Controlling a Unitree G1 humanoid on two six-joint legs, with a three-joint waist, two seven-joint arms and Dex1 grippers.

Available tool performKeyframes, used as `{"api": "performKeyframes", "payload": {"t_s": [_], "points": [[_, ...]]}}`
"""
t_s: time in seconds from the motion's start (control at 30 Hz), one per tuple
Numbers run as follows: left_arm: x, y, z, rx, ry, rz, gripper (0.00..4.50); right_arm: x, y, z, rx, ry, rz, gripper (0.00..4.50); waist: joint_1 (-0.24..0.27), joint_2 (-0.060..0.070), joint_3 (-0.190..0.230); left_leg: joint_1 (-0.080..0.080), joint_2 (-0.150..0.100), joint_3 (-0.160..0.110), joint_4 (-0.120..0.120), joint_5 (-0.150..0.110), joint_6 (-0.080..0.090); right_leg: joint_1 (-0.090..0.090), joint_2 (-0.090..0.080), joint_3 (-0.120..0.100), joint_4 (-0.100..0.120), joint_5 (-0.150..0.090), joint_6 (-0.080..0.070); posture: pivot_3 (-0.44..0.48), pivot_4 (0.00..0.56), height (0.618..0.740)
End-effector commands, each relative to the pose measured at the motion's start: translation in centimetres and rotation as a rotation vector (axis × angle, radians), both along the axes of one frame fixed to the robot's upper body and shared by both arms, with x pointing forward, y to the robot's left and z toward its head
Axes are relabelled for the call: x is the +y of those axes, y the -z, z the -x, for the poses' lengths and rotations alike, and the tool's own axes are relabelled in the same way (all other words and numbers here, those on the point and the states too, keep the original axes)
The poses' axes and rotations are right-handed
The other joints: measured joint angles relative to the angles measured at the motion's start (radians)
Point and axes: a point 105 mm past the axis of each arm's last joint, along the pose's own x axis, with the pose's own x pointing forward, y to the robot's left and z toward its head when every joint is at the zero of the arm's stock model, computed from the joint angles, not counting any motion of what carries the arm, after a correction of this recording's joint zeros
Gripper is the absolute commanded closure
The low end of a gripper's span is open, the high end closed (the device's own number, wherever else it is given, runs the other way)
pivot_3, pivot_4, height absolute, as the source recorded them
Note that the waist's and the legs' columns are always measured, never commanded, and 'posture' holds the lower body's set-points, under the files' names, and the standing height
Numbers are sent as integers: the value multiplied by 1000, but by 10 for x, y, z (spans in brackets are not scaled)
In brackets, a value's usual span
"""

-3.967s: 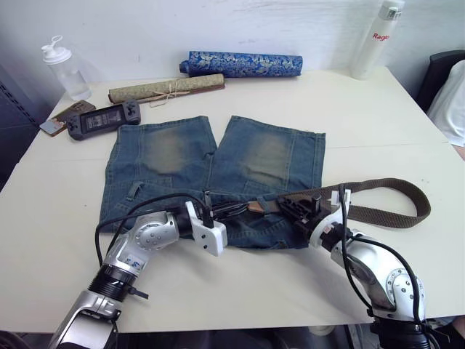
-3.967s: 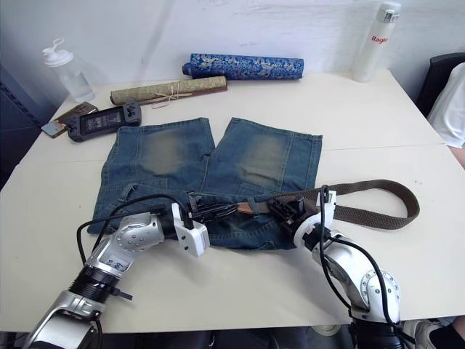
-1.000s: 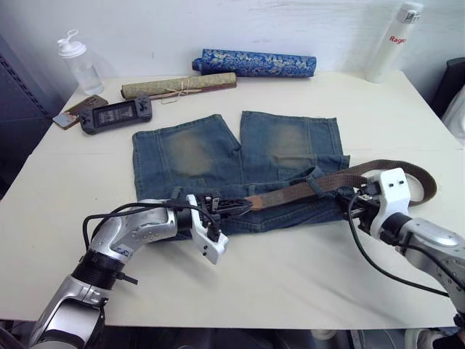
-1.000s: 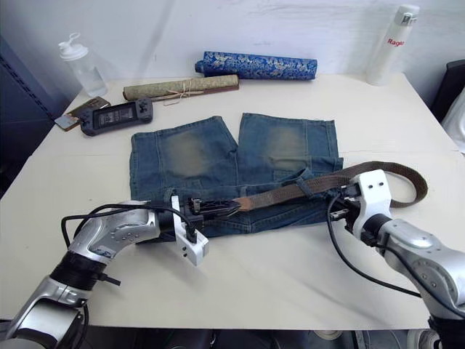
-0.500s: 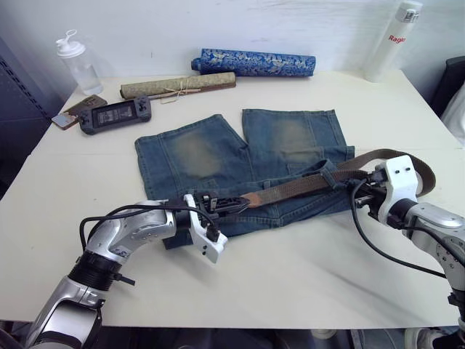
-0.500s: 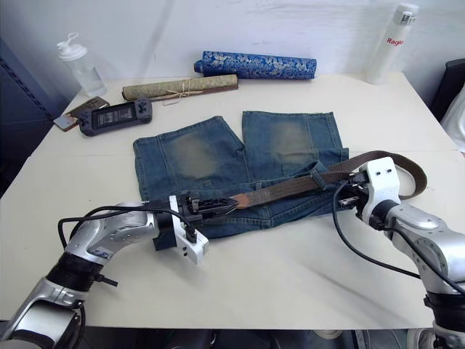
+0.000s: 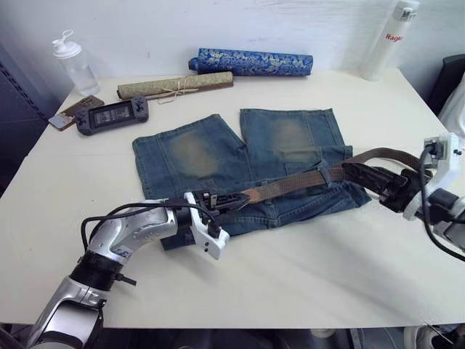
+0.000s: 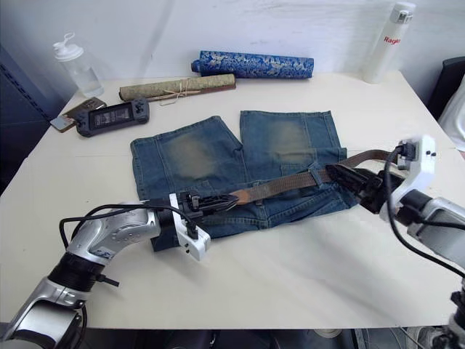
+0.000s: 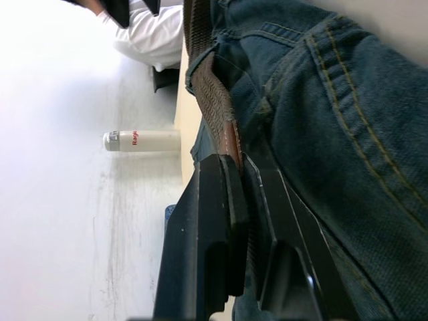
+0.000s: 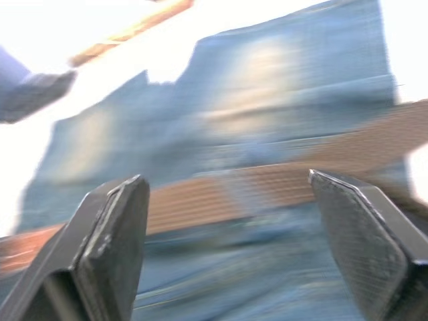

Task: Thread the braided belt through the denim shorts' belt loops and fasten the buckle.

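Denim shorts [image 7: 240, 163] lie flat on the table [image 7: 290, 269], waistband toward the robot. Braided belt [image 7: 305, 179] runs across the waistband — its reddish-brown tip is pinched in the left hand [image 7: 231, 200], fingers closed on it. Right hand [image 8: 363, 187] sits near the shorts' right edge — fingers spread wide, gripping nothing, belt just beyond them.

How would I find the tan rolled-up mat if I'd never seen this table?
Look at the far edge of the table, beyond the denim shorts. Two rolls lie there side by side; the mat is the nearer, tan one tied with string, not the blue patterned roll behind it.
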Motion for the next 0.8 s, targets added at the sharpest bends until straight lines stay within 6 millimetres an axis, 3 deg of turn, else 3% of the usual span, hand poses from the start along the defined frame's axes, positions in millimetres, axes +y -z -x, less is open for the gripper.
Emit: {"api": "performKeyframes", "payload": {"t_s": [0.03,0.17,0.27,0.43,0.77,0.8], "points": [[0,-17,3,-45,7,78,4500,41,5,11,53,-103,-242,718,-3,-2,0,0,0,0,0,0,0,0,0,0,0,0,0,0,150,637],[-1,-21,5,-58,19,99,4500,82,30,11,188,-70,-461,718,-3,0,0,1,0,-1,0,0,0,0,0,1,0,0,0,0,150,637],[-2,-24,5,-65,18,105,4500,98,41,7,298,-12,-611,718,-5,1,0,1,-1,-2,-1,1,-1,-1,0,2,1,0,0,0,150,637],[-2,-25,5,-70,17,103,4500,102,39,-1,347,44,-775,718,-5,2,0,1,-3,-3,0,1,-1,-1,2,3,2,0,1,0,150,637],[-3,-27,7,-70,24,105,4500,93,42,-13,351,66,-753,718,-28,2,0,2,-2,-2,-1,1,0,-2,3,2,4,0,-1,0,150,637],[-3,-27,8,-70,26,105,4500,93,42,-14,352,66,-753,947,-29,2,0,2,-2,-2,-1,1,0,-2,4,2,4,0,-1,0,150,637]]}}
